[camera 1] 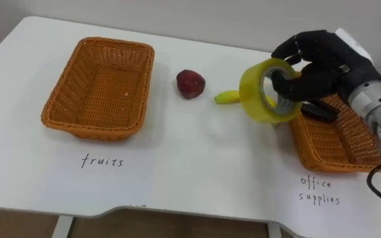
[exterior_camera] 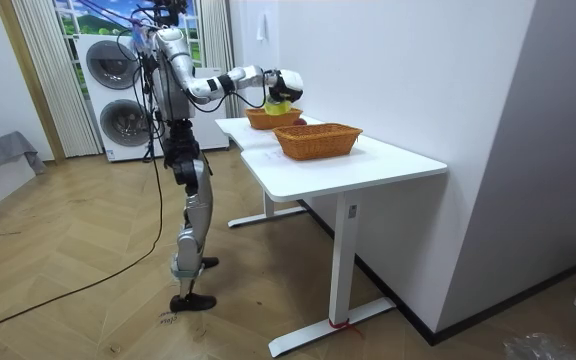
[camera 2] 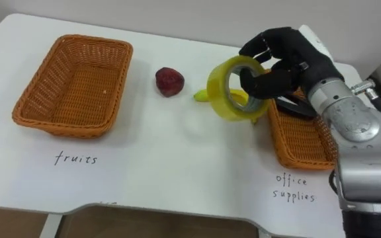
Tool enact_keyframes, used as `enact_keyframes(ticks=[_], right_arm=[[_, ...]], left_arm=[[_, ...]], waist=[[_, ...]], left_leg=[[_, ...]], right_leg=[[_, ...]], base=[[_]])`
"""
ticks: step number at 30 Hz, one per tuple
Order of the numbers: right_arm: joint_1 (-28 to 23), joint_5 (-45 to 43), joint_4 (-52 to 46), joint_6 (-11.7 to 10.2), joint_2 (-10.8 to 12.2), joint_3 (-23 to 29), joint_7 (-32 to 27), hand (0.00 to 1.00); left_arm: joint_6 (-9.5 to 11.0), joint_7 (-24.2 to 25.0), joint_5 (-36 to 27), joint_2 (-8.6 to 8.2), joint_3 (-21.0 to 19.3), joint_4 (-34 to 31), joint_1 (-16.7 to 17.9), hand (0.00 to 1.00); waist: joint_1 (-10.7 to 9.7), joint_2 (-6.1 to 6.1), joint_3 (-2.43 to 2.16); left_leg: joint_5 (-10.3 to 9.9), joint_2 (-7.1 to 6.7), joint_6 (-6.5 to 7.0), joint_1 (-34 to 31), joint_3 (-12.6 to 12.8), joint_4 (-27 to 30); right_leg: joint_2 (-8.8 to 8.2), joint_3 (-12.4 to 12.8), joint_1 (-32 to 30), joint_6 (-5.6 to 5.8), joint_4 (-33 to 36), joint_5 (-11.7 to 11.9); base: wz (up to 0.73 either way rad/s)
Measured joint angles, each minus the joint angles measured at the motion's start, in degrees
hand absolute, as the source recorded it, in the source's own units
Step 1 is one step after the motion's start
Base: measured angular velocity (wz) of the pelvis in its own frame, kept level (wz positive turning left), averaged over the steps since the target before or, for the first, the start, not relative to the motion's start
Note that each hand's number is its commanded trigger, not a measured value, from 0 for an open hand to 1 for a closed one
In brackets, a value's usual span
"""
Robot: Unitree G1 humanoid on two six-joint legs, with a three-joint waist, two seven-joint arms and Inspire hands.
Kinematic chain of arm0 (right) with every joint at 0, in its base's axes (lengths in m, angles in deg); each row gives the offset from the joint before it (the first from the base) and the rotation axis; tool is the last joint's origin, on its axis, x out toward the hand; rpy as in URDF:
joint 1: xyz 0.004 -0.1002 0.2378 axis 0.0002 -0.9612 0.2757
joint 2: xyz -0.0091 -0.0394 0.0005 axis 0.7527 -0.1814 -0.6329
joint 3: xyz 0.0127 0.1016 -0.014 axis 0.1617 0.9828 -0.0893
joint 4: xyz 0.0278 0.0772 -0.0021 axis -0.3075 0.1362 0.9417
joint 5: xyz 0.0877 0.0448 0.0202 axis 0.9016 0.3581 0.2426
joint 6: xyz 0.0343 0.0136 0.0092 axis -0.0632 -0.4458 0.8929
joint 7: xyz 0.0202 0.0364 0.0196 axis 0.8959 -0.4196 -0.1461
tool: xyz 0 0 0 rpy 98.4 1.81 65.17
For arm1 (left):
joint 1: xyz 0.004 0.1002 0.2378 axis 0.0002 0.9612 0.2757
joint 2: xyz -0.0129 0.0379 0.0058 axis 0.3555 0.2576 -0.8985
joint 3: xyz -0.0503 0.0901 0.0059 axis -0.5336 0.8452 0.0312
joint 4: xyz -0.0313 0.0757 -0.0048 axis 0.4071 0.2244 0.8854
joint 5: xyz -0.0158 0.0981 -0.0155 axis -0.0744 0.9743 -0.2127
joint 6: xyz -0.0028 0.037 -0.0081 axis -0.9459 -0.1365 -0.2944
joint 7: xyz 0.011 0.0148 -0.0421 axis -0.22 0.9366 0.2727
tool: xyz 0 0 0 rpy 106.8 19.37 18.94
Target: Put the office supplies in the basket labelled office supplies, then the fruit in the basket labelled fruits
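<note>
- The white table [camera 1: 197, 158]: flat matt top w/ rounded corners. A hand-written label [camera 1: 102, 160] sits on the top in front of each basket.
- Far left: the left basket [camera 1: 96, 128], orange wicker, rectangular, standing flat on the top.
- Right of it and apart from its rim: a red fruit [camera 1: 190, 84], lying on the bare top.
- Next: a small yellow-green banana [camera 1: 225, 98], also on the top. Its right end is hidden behind the tape.
- The tape roll [camera 1: 249, 92], yellow, is up in the air and tilted, btw. the banana and the right basket, not touching the table.
- The right hand [camera 1: 323, 63], black, has its fingers and thumb curled through and round the roll, so it is clamped on it.
- Far right: the right basket [camera 1: 339, 142], same wicker, near the table's right edge. A black object [camera 1: 319, 111] lies inside, at the end under the hand; what it is I cannot tell.
- Room view, from its left: a pale curtain [exterior_camera: 33, 70], then two washing machines [exterior_camera: 118, 95], one stacked on the other.
- The robot stands upright on the wood floor [exterior_camera: 88, 280] beside the table, w/ its right arm stretched out towards the nearer basket.
- At the room view's right: a plain white wall [exterior_camera: 418, 60] runs along the table's far side. The table has white legs w/ flat feet.
</note>
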Motion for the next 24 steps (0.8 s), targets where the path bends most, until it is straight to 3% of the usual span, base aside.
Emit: enact_keyframes(ticks=[7, 17, 24], right_arm=[[0.0, 2.0, 0.4, 0.0, -2.2, 0.1, -3.0, 1.0], [-2.1, 4.9, 1.6, -0.5, -2.2, 1.9, -6.9, 1.0], [-2.2, 9.3, 4.3, -1.7, -2.2, 3.7, -11.9, 1.0]], left_arm=[[0.2, 0.0, 0.0, 0.0, 0.0, 0.0, 0.0, 0.0], [0.2, -0.2, 0.0, -0.04, -0.2, 0.0, 0.5, 0.0], [0.2, -0.2, 0.0, -0.2, -0.1, 0.0, 1.1, 0.0]], waist=[[-0.5, -0.51, 0.22], [-0.8, -0.51, 0.19], [-2.3, 0.38, 0.15]], left_leg=[[0.1, 0.01, 0.01, -0.3, 0.2, 0.0], [0.0, 0.02, 0.02, -0.3, 0.2, -0.2], [0.0, 0.04, 0.02, -0.4, 0.2, -0.2]], right_leg=[[0.02, 0.0, -0.4, -0.11, 0.1, 0.1], [0.01, -0.1, -0.5, -0.1, 0.0, 0.1], [0.02, -0.1, -0.5, -0.1, 0.0, 0.1]], base=[[0.0], [0.0], [0.0]])
